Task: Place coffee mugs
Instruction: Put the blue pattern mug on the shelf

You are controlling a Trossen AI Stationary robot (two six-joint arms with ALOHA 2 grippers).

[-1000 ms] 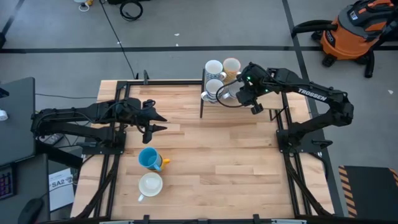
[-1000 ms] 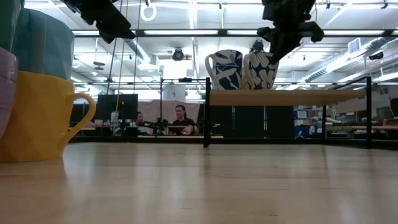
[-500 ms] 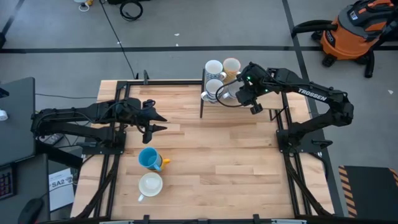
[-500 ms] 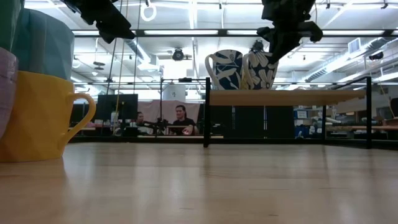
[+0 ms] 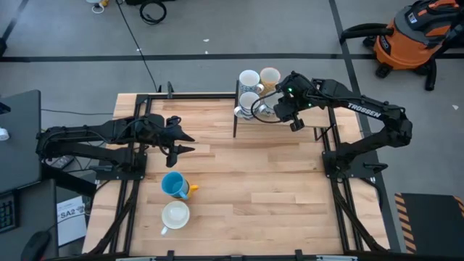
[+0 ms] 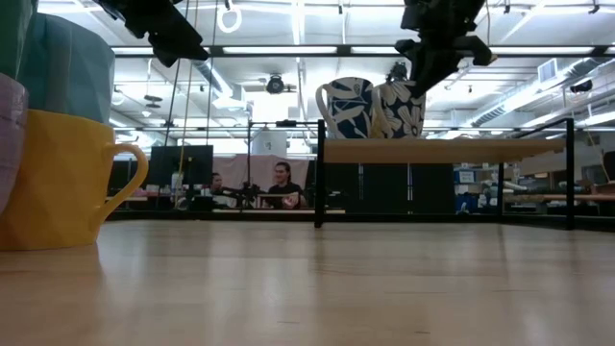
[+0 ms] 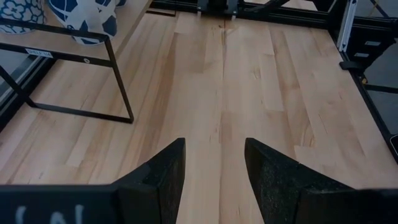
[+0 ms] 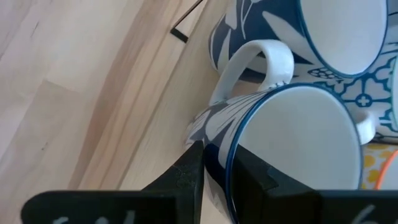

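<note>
Blue-patterned mug (image 8: 292, 143) on the raised shelf (image 6: 442, 149), its rim between the right gripper's parted fingers.

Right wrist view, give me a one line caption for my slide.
Right gripper's fingers parted around the rim of a blue-patterned mug on the shelf, beside another patterned mug.

Navy floral-patterned mugs (image 6: 373, 107), yellow mug (image 6: 60, 179), bright blue mug (image 5: 173, 184), cream mug (image 5: 175, 215)

You have a light wooden desk (image 5: 246, 181), a black-framed wooden shelf (image 6: 442, 151) at its far side, and an orange shop vacuum (image 5: 409, 36) far right.
</note>
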